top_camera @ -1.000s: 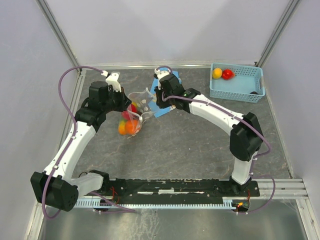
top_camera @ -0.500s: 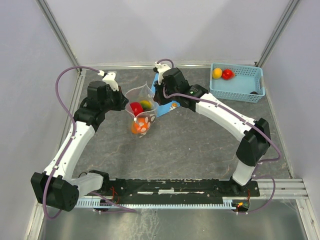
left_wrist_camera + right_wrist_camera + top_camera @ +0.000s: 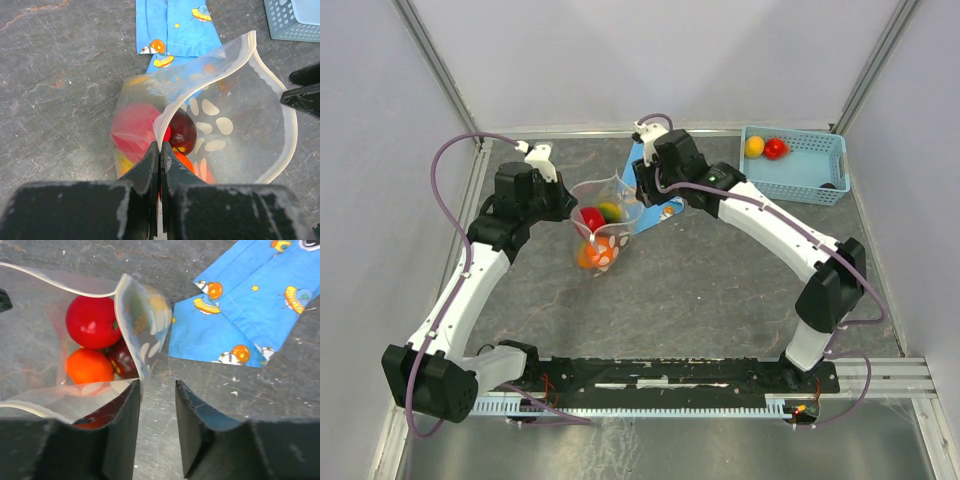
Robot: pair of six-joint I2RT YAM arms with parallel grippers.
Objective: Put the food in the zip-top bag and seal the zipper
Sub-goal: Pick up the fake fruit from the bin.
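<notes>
Zip-top bag [image 3: 235, 115]: far-middle of the worktop [image 3: 720, 290], strung between the two arms, mouth gaping wide open
Left end effector [image 3: 160, 156]: pinched tight on the bag's rim
Right end effector [image 3: 156, 410]: jaws apart with only bare worktop between them, and the bag's other rim right up against one finger
Zipper [image 3: 293, 125]: whitish strip round the mouth, not pressed together anywhere I can see
Food: red fruit [image 3: 92, 322], orange fruit [image 3: 90, 365] and dark purple fruit [image 3: 122, 362] piled inside the see-through, white-spotted plastic
In the way: blue wrapper [image 3: 240, 315] with orange prints, lying flat just beside the bag, under the right arm
Further out: light-blue basket [image 3: 800, 180] in the far right corner, well apart from the bag, with a yellow fruit [image 3: 754, 146] and a second red one [image 3: 776, 148] in it
</notes>
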